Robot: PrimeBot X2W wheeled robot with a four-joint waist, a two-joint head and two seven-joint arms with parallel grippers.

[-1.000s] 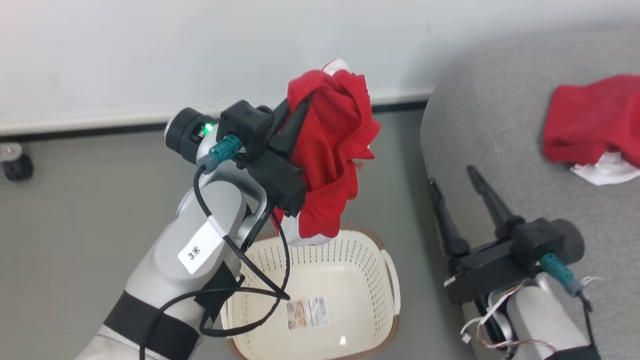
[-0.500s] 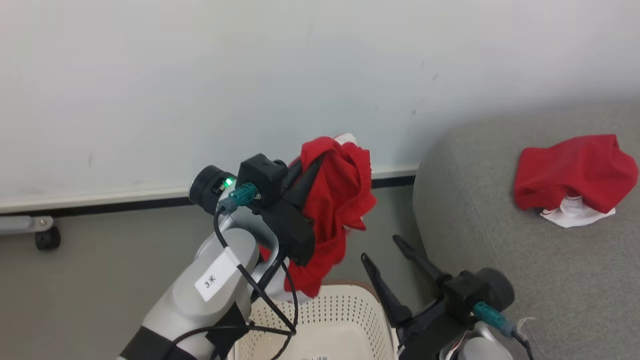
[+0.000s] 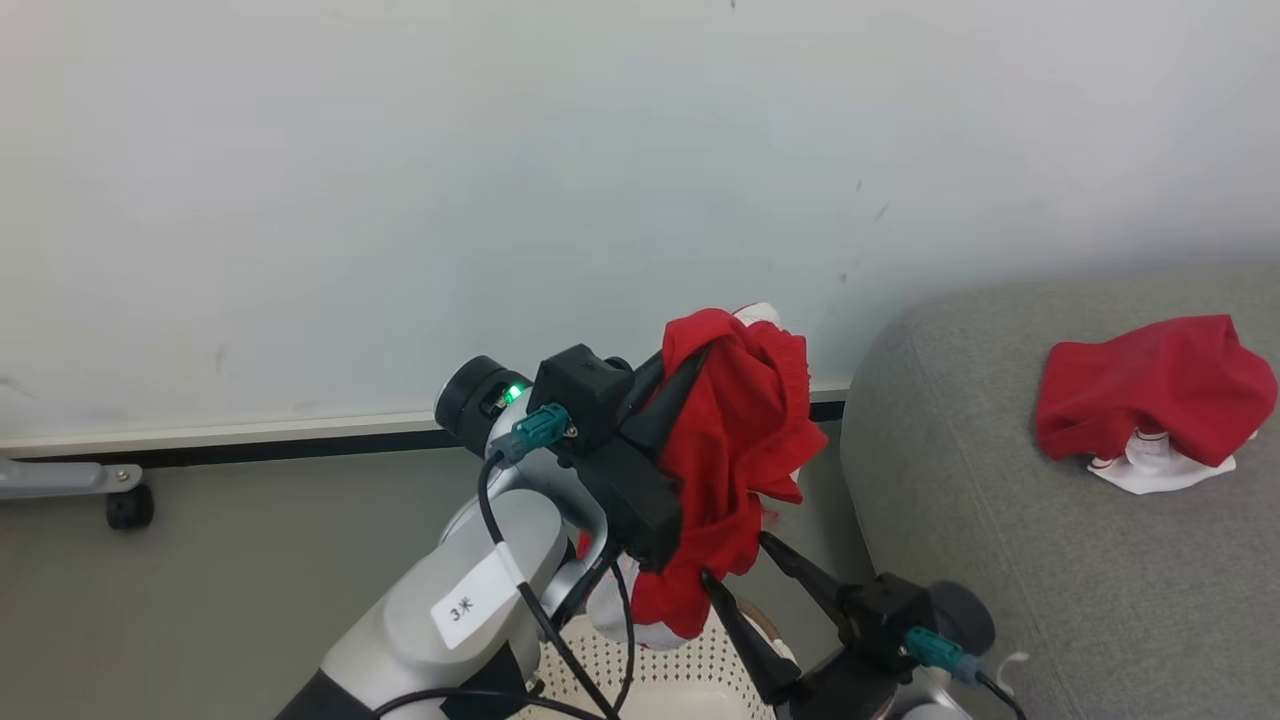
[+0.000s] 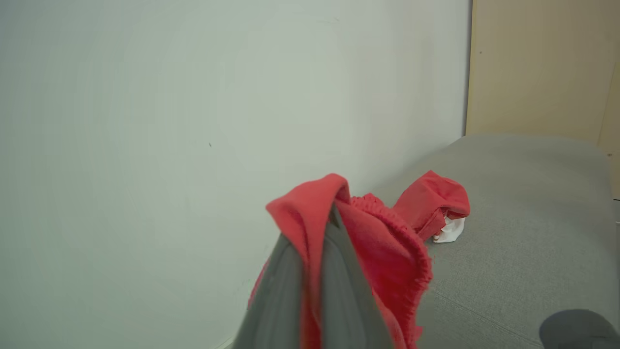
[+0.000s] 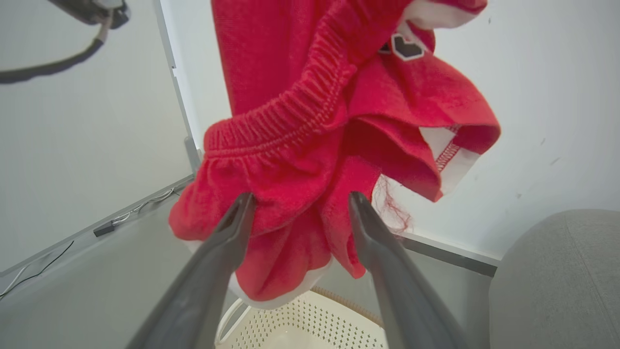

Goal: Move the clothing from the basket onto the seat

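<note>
My left gripper [image 3: 690, 365] is shut on a bunched piece of red clothing [image 3: 740, 450] with white trim, held up in front of the wall. It hangs above the cream basket [image 3: 680, 680], left of the grey seat [image 3: 1050, 580]. In the left wrist view the cloth [image 4: 373, 242] drapes over the shut fingers [image 4: 339, 271]. My right gripper [image 3: 735, 556] is open just under the hanging hem. In the right wrist view its fingertips [image 5: 301, 195] stand either side of the cloth's [image 5: 310, 121] lower folds. Another red and white garment [image 3: 1150, 385] lies on the seat.
A pale wall with a dark baseboard [image 3: 250, 445] runs behind. A caster wheel [image 3: 125, 505] on a metal leg stands on the grey floor at far left. A beige panel [image 4: 542, 68] rises behind the seat's [image 4: 523, 208] far end.
The head camera has tilted up, so the basket has slid to the bottom edge. My left gripper has carried the garment a little toward the seat. The right gripper has moved left, under the garment.
</note>
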